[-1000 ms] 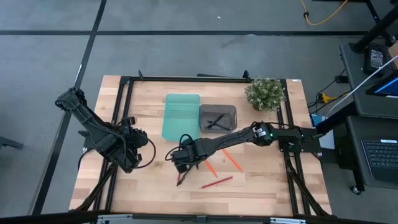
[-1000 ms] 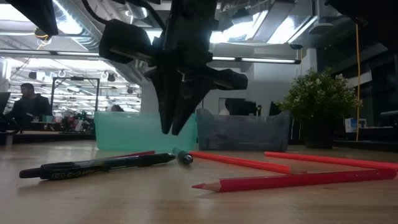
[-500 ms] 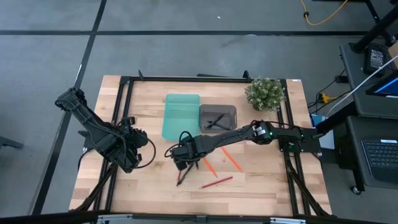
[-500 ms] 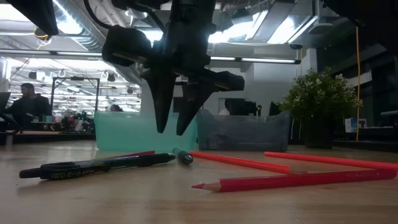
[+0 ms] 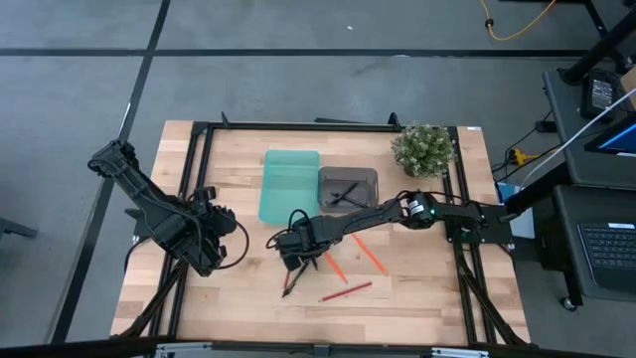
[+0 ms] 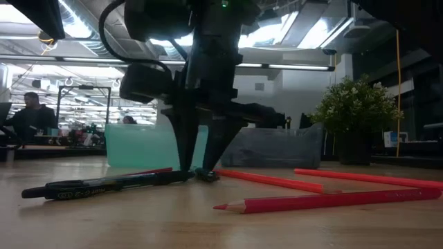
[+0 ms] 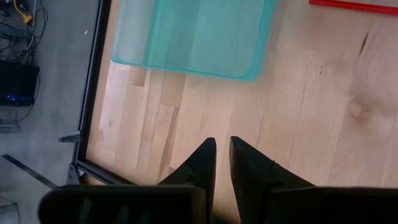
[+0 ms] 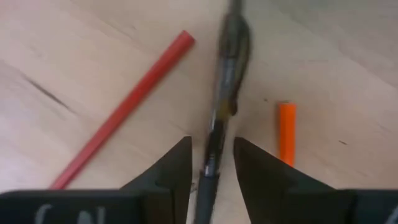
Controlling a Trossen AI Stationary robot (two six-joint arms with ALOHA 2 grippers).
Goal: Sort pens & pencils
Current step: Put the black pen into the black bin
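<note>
The right gripper (image 6: pixel 201 169) is standing low over the wooden table (image 5: pixel 238 298), just in front of the teal tray (image 5: pixel 289 185). Its fingers (image 8: pixel 176 168) are spread apart and straddling a black pen (image 8: pixel 222 118), one finger on each side of the barrel; the tips are sitting at table level in the low view. Whether the pads are touching the pen cannot be told.

The black pen (image 6: pixel 104 184) is lying flat on the table. A red pencil (image 6: pixel 325 200) is lying nearest the front edge, with two orange pencils (image 6: pixel 266 180) behind it. More dark pens (image 5: pixel 345 192) are lying in the grey tray (image 5: pixel 348 175), beside the teal tray.

The left gripper (image 7: pixel 222 163) is waiting at the table's left side, near the teal tray, its fingers narrowly parted and holding nothing.
</note>
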